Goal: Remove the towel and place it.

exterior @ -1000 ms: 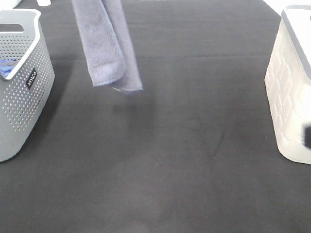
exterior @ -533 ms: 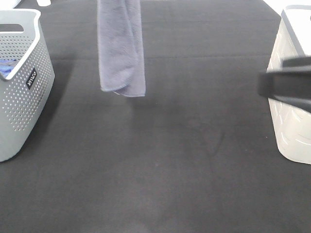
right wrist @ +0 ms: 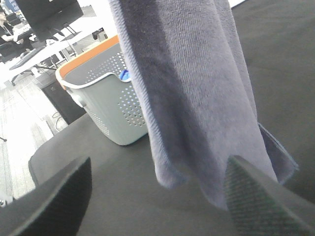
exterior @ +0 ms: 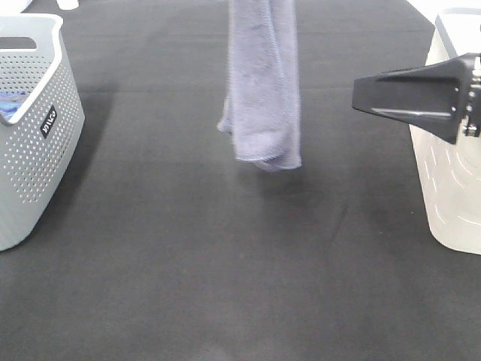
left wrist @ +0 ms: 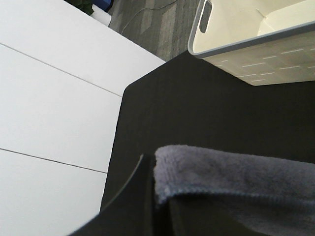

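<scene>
The grey-lavender towel (exterior: 263,90) hangs folded from above the high view's top edge, its lower end (exterior: 267,158) clear of the black table (exterior: 225,263) near the middle. My left gripper (left wrist: 156,199) is shut on the towel (left wrist: 236,177) at its upper edge; this gripper is out of the high view. My right gripper (exterior: 361,101) reaches in from the right at the height of the towel's lower half, apart from it. In the right wrist view its fingers (right wrist: 54,196) stand wide open, with the towel (right wrist: 197,88) hanging ahead between them, untouched.
A grey perforated basket (exterior: 37,128) with a blue cloth (right wrist: 124,75) inside stands at the table's left edge. A white basket (exterior: 451,195) stands at the right edge, just behind the right gripper. A white table top lies beyond the black surface's far edge.
The hanging towel has been carried rightwards from left of centre to the middle. My right gripper has come in from the right edge towards it, still open.
</scene>
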Tool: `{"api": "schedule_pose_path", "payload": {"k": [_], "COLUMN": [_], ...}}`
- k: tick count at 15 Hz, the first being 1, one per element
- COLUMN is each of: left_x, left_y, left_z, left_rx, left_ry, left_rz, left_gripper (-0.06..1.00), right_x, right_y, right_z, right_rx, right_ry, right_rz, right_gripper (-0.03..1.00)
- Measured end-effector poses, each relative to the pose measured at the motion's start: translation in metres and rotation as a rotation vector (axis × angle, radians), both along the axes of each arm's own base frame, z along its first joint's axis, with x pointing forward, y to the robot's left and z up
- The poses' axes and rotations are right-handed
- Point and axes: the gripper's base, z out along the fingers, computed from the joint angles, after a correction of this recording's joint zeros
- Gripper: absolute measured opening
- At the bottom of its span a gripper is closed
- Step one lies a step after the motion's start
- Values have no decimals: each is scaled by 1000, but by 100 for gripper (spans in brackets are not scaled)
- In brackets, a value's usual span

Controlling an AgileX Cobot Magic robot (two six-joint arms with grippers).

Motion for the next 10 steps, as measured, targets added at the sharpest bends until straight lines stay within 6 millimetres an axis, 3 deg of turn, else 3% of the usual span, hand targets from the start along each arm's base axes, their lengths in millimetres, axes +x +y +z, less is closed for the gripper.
{"api": "schedule_pose_path", "payload": {"k": [3, 7, 10], "left_x": [1, 2, 2], "left_y": [-13, -17, -17], "left_z": [-7, -8, -8], "left_rx": [-12, -23, -23], "left_ry": [-9, -17, -17], "left_rz": [-14, -18, -18], "left_gripper": [0, 0, 0], "right_x": [9, 28, 44], "right_y": [3, 39, 47], "right_z": [0, 0, 2], "right_rx": [1, -116, -158], "right_ry": [-40, -95, -105], "right_rz": [-7, 34, 10], "right_gripper": [68, 68, 68]}}
